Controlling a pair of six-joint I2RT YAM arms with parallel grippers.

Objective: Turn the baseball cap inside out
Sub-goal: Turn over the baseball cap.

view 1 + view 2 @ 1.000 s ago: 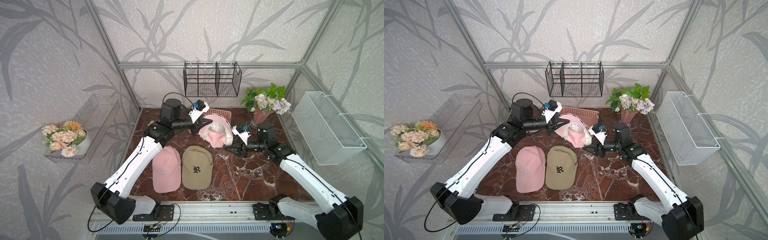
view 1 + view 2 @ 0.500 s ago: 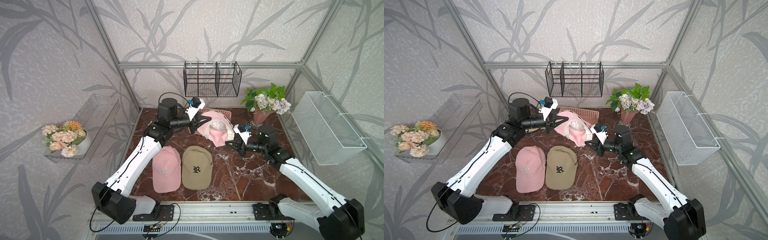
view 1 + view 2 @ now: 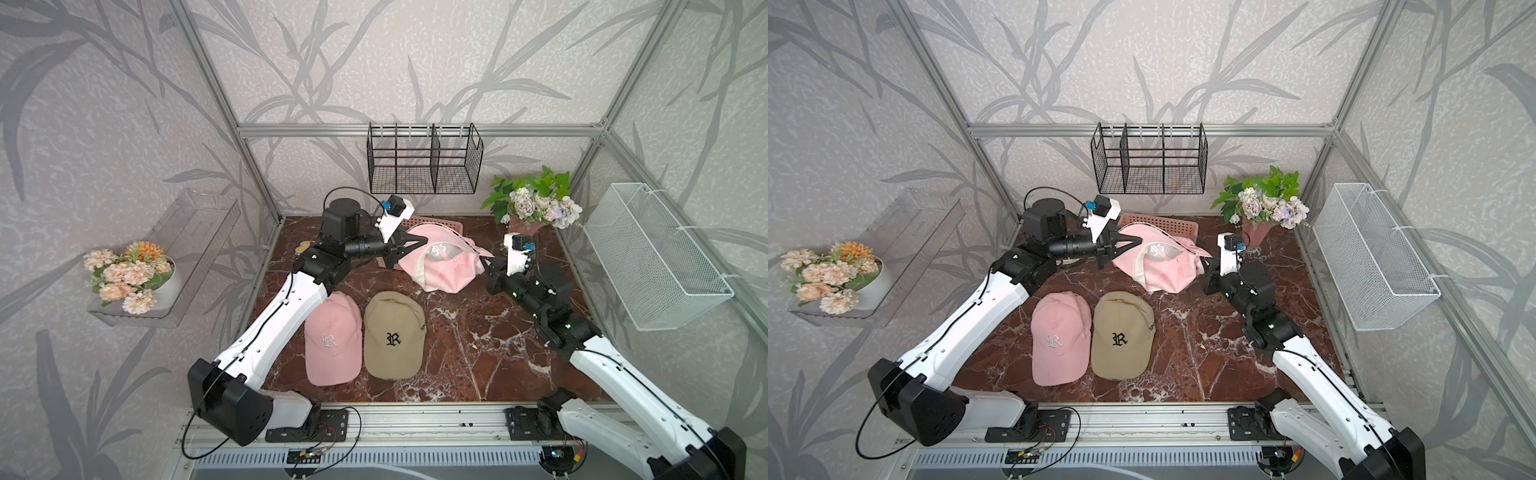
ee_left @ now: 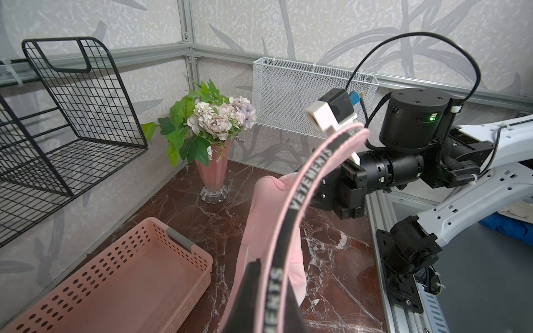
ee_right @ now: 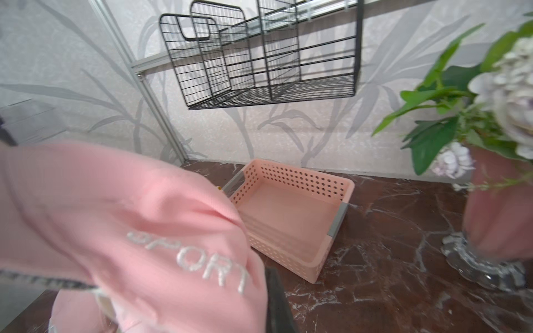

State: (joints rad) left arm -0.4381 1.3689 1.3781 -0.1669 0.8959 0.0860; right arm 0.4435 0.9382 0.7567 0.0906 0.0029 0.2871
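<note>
A second ago the right gripper waits with its jaws apart just near-right of the baseball cap; now those jaws are pressed together on the cap's right-hand edge, and the right wrist view shows the pink fabric with its "SPORT" lettering bunched against the dark finger; the left gripper has not let go, its jaws being closed as before on the cap's rim at the far left, where the left wrist view shows the lettered sweatband running from its finger across to the other arm.

So the cap, which hung a moment ago from the left arm alone as a rounder bundle, is now strung between both arms, clear of the table at its far middle, just in front of the pink basket; it lies opening-up in both top views, pale lining and label showing.

I judge this the gain that matters; with two holds on opposite sides the rim can be drawn wide and the crown pushed through; the turning looks begun but not finished, since the crown sags in a crumple below.

The second pink cap and the beige cap lie untouched at the near side.
</note>
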